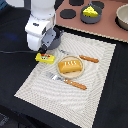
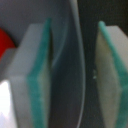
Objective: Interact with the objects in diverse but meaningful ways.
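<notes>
Work is only just getting going, I think. On the exterior view's left, the gripper (image 2: 75, 75) is hanging low over the grey saucepan (image 1: 56, 34). Its two fingers (image 2: 37, 75) are standing apart with the pan's thin wall between them, not squeezing it. The butter's label (image 2: 4, 42) is peeking in red near the fingers. The butter block (image 1: 44, 58) is sitting just beside the pan, so a swing could bump it. In the middle, the bread loaf (image 1: 70, 66) is lying on its plate (image 1: 60, 71), with the fork (image 1: 70, 81) and knife (image 1: 89, 58) close by. Further right, the mat (image 1: 100, 75) is giving bare room for moving. The cheese wedge (image 1: 90, 11) is waiting far back in a dark bowl (image 1: 85, 20).
</notes>
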